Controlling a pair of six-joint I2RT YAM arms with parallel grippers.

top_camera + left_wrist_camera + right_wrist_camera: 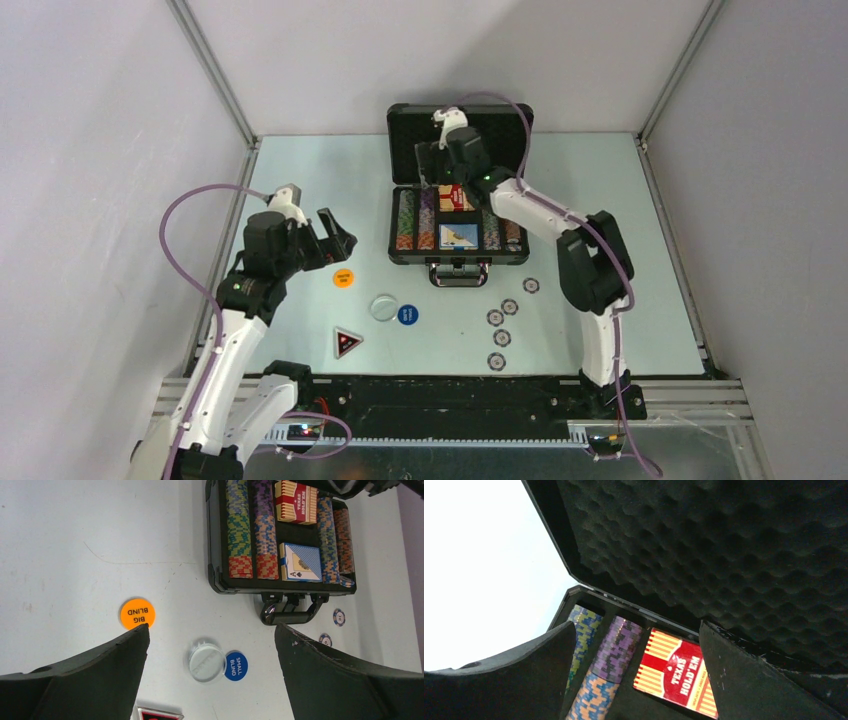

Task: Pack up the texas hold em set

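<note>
My left claw (211, 629) hung open by the orange button (137, 613).
Lower centre lay the clear button (206, 662) beside the blue button (235, 666): thin, slick, best pinched across the rim, I judged. Upper right, my right claw (636, 625) stood spread inside the open briefcase (215, 555).

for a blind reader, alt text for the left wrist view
Open dark grey hard briefcase holding striped poker chips, a red card box and a blue card deck. On the white table: a round orange button, clear disc and blue button, framed by the open left end effector.
</note>
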